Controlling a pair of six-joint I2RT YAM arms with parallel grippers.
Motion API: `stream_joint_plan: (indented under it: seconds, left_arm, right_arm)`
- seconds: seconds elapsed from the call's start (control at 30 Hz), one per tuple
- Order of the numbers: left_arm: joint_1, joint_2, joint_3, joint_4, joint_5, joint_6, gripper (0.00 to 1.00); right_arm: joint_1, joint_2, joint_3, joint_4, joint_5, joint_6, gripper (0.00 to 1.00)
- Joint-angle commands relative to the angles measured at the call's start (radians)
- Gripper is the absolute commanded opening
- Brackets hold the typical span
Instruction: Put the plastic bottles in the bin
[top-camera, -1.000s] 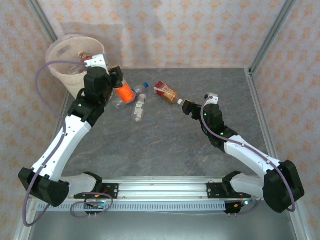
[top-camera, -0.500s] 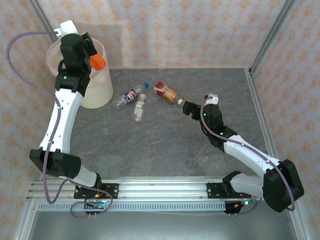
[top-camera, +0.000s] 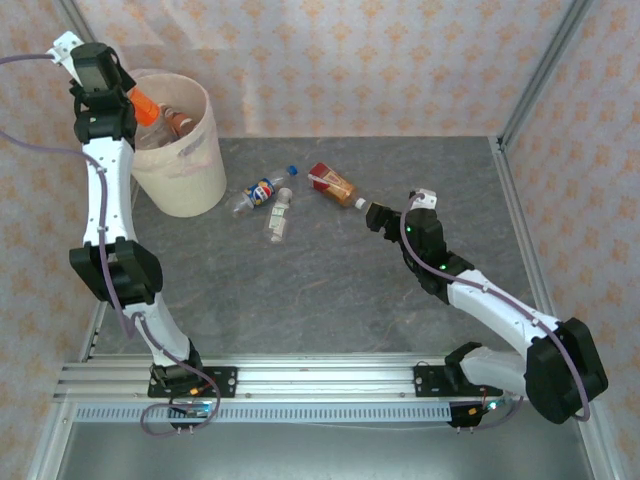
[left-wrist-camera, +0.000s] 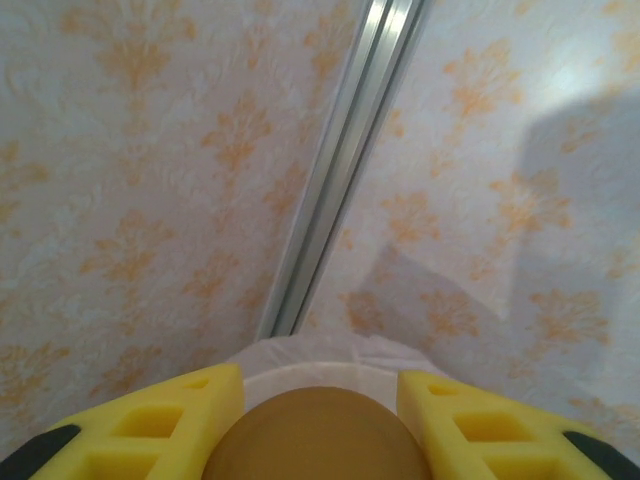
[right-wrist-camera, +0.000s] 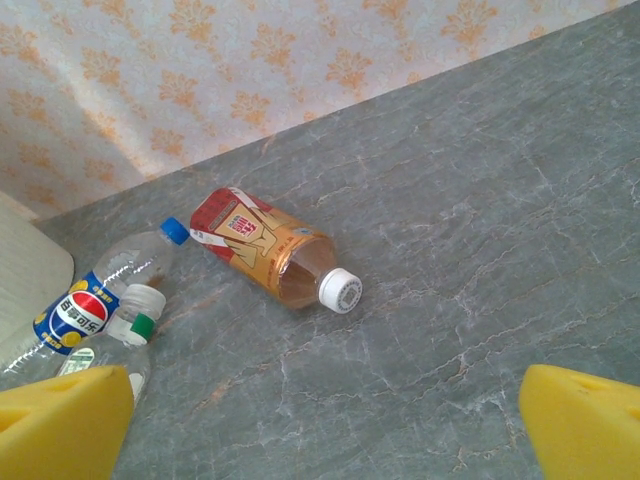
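The left hand (top-camera: 128, 108) was raised at the far-left corner, closed on an orange bottle (top-camera: 146, 106). In the left wrist view its yellow fingers (left-wrist-camera: 170, 420) sat on either side of the bottle's rounded body. The bottle hung over the left part of the opening of the bin (top-camera: 190, 170), which already held at least one bottle (top-camera: 178, 122). A release from there would probably drop it inside. Three bottles lay on their sides on the table (top-camera: 350, 290): a tea bottle (right-wrist-camera: 265, 255), a Pepsi bottle (right-wrist-camera: 90, 300) and a third bottle (right-wrist-camera: 130, 345) just beside the Pepsi one. The right hand (top-camera: 374, 215) was low over the table, spread wide and holding nothing. The tea bottle lay just ahead and to the left of it, much nearer to this hand than to the left one. The bottle's long axis ran from far-left to near-right, and its white cap (right-wrist-camera: 340, 290) pointed towards the right hand. That axis sat oblique to the line between the right fingers (right-wrist-camera: 62, 420), so a grasp across the body would likely require a short advance and some wrist roll. The other two bottles lay farther left, between the tea bottle and the bin.
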Motion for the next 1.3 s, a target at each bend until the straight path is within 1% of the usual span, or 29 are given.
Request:
stream_joint_plan:
  seconds: [0.0,0.1,0.2,0.3,0.4,0.47,0.5,0.53,0.57,0.63,0.67,0.77,0.87,1.0,1.2,1.27]
  left_arm:
    - [-0.013,0.065,0.068,0.036,-0.056,0.059,0.0]
    - [-0.016,0.127,0.122,0.036,-0.09,0.155,0.0]
    - [-0.015,0.165,0.15,0.067,-0.118,0.282,0.0]
    - [-0.022,0.189,0.158,0.118,-0.132,0.447,0.03]
    - [-0.045,0.223,0.174,0.15,-0.141,0.647,0.07]
    - [-0.071,0.257,0.202,0.134,-0.128,0.787,0.14]
    - [-0.084,0.265,0.209,0.125,-0.114,0.836,0.21]
    - [-0.094,0.268,0.208,0.115,-0.085,0.87,0.35]
    - [-0.101,0.266,0.209,0.101,-0.054,0.878,0.52]
    - [-0.111,0.268,0.239,0.072,-0.029,0.841,0.72]
    - [-0.113,0.274,0.27,0.048,-0.023,0.81,0.79]
    - [-0.124,0.272,0.337,-0.024,0.021,0.729,0.92]
    - [-0.132,0.25,0.369,-0.084,0.095,0.621,1.0]
    - [-0.136,0.209,0.366,-0.149,0.198,0.498,1.0]
    - [-0.153,0.139,0.313,-0.225,0.279,0.338,1.0]
    - [-0.172,0.105,0.278,-0.251,0.285,0.289,1.0]
  right_arm:
    - [-0.007,0.009,0.028,-0.018,0.026,0.009,0.99]
    - [-0.007,0.006,0.026,-0.026,0.026,0.009,0.99]
    - [-0.006,0.002,0.021,-0.03,0.033,0.007,0.99]
    - [-0.007,0.009,0.022,-0.029,0.041,0.002,0.99]
    - [-0.007,0.022,0.029,-0.028,0.044,-0.004,0.99]
    - [-0.007,0.033,0.036,-0.028,0.043,-0.004,0.99]
    - [-0.007,0.035,0.039,-0.028,0.04,-0.004,0.99]
    - [-0.007,0.035,0.041,-0.028,0.039,-0.004,0.99]
    - [-0.007,0.034,0.043,-0.028,0.037,-0.002,0.99]
    - [-0.006,0.034,0.042,-0.027,0.035,0.0,0.99]
    - [-0.007,0.034,0.041,-0.028,0.033,0.001,0.99]
    - [-0.007,0.025,0.034,-0.029,0.039,0.0,0.99]
    - [-0.008,0.018,0.024,-0.027,0.051,-0.003,0.99]
    - [-0.008,0.017,0.02,-0.024,0.05,-0.007,0.99]
    - [-0.01,0.02,0.016,-0.028,0.057,-0.005,0.99]
    - [-0.014,0.021,0.012,-0.026,0.055,-0.001,0.99]
